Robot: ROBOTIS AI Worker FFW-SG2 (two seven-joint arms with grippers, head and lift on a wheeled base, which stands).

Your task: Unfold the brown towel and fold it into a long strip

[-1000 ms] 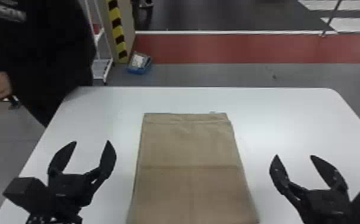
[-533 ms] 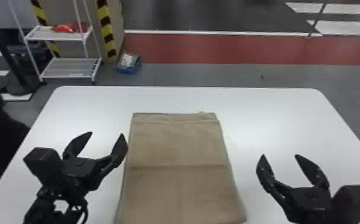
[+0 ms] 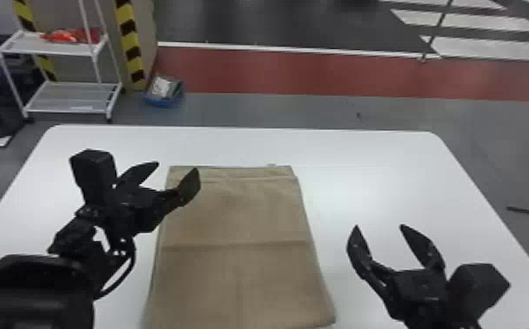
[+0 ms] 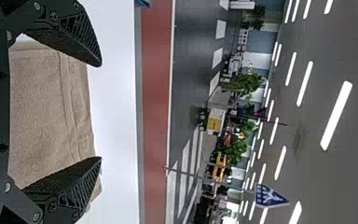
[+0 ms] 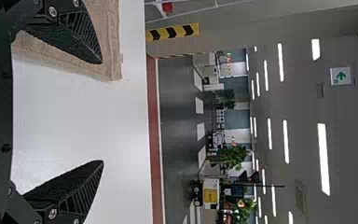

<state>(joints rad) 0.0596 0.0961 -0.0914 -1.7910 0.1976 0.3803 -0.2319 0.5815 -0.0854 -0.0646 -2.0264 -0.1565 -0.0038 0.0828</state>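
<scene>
Towel (image 3: pixel 237 210) lies flat on the tabletop (image 3: pixel 377 175), left gripper (image 3: pixel 176 167) spread and empty near its far-left corner, right gripper (image 3: pixel 380 226) likewise off its right side. We should pinch only the top layer.

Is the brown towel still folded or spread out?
Folded: the brown towel lies flat as a neat rectangle, stacked layers showing at its edge.

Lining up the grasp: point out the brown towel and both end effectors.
Brown towel (image 3: pixel 237 262), head view: its near half.
Left end effector (image 3: pixel 176 167), head view: midway between its fingertips.
Right end effector (image 3: pixel 379 226), head view: midway between its fingertips.
</scene>
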